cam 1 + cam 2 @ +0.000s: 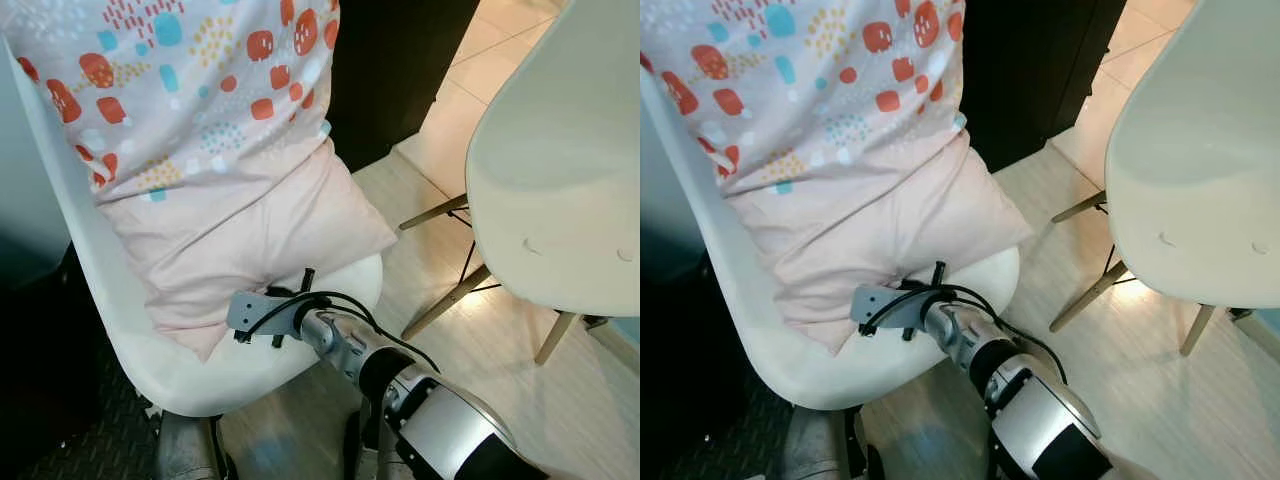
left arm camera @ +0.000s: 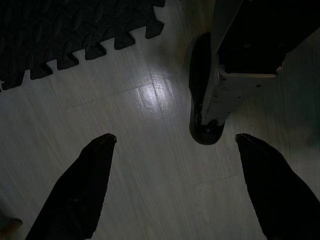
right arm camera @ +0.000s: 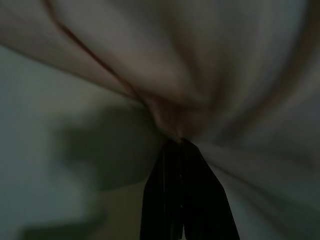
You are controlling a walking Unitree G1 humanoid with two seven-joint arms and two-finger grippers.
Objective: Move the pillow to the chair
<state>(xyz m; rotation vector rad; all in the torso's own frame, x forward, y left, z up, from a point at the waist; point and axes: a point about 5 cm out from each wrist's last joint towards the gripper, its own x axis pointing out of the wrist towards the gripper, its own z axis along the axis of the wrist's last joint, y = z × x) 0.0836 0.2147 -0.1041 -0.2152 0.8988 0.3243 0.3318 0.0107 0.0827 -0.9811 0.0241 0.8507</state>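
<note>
A pillow, plain pink below and patterned with orange and blue spots above, leans against the back of a white shell chair, its lower part resting on the seat. My right arm reaches to the pillow's bottom edge above the seat's front. In the right wrist view, my right gripper is shut on a pinched fold of the pink pillow fabric. My left gripper hangs open over the pale wood floor, with nothing between its fingers.
A second white shell chair with wooden legs stands close on the right. A dark cabinet stands behind the pillow's chair. A black foam mat covers the floor at my left, beside my own foot.
</note>
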